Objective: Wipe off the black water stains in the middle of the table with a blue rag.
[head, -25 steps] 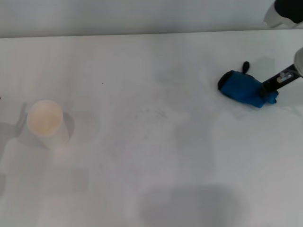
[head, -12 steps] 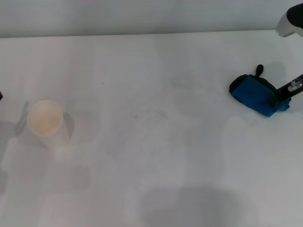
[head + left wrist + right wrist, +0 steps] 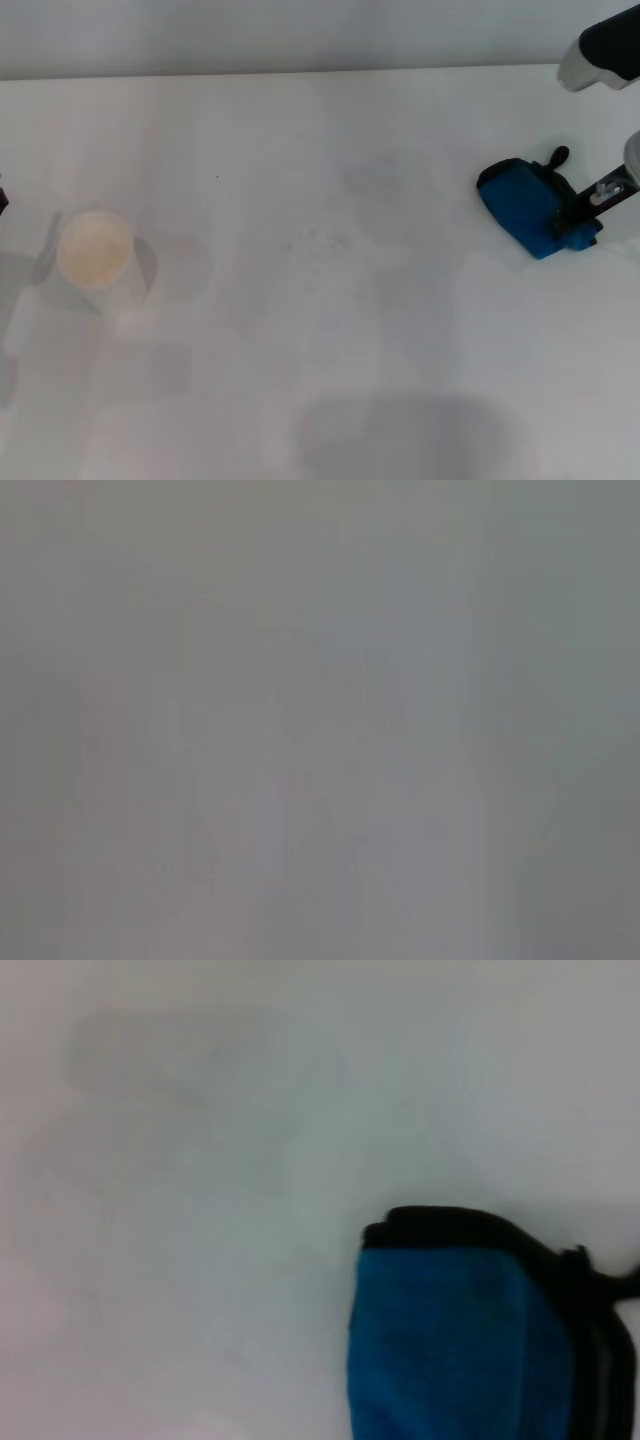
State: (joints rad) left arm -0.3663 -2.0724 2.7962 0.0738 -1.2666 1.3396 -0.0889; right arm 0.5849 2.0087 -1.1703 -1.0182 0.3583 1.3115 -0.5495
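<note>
Where the rag (image 3: 527,218) lies, at the far right of the table (image 3: 320,380), its blue folds press on the white top with the black loop pointing to the far side. The right gripper (image 3: 578,215) meets the rag's right end, its dark fingers closed on the cloth there, though most of the arm is cut off by the frame edge. Only faint grey smudges mark the table's middle; no dark blot can be made out. In the right wrist view the rag (image 3: 470,1330) fills the corner, black edging along its border, partly cut off. A white cup (image 3: 96,258) stands upright at the left, well apart from the rag. The left wrist view is a blank grey blur, and the left gripper is out of sight.
</note>
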